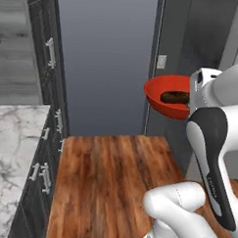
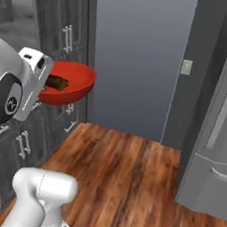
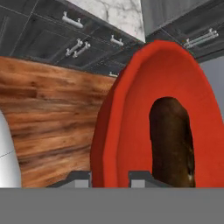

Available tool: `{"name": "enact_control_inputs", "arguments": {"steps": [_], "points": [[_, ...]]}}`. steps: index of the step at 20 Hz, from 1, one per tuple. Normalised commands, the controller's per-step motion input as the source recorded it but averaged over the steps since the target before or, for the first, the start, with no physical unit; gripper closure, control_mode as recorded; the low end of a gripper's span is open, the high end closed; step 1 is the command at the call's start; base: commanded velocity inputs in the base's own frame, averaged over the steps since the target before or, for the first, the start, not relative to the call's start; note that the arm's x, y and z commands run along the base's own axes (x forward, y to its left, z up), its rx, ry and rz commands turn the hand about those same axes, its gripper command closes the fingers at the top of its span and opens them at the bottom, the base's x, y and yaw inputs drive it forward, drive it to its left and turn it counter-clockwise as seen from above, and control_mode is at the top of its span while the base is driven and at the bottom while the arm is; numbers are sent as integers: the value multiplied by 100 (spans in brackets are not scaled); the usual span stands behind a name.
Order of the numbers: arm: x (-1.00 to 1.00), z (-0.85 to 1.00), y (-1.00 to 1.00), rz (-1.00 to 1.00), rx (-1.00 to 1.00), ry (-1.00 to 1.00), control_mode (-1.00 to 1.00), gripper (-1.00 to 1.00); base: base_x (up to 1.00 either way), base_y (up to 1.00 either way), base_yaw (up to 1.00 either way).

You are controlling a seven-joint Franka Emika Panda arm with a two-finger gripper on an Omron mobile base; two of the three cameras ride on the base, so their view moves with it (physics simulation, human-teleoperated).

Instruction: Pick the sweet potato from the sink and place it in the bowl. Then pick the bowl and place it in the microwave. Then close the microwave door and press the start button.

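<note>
Gripper (image 3: pixel 109 177) clamped on rim of bowl (image 1: pixel 163 96), carried in air over wood floor (image 1: pixel 108 184), sweet potato (image 1: pixel 175 97) inside; dark cabinets (image 2: pixel 56 24) alongside, grey fridge (image 2: pixel 219 122) opposite.

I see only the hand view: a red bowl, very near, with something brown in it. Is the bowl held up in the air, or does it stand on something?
Observer: It is in the air. In the left base view the bowl hangs above the wooden floor, carried at the end of the arm.
Operator: Which part of the bowl does the gripper hold?
Observer: The rim. In the right base view the gripper closes on the rim nearest the arm, and the bowl sticks out beyond it.
Operator: Is the brown thing safe inside?
Observer: Yes. The sweet potato lies inside, and the bowl is nearly level.
</note>
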Motion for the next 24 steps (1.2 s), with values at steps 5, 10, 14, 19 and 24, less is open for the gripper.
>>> {"name": "enact_control_inputs", "arguments": {"steps": [5,10,14,19,24], "points": [[0,0,0,0,0,0,100,100,0,1,-73],[0,0,0,0,0,0,100,100,0,9,-75],[0,0,0,0,0,0,100,100,1,22,-72],[0,0,0,0,0,0,100,100,11,37,-68],[0,0,0,0,0,0,100,100,17,16,-61]]}}
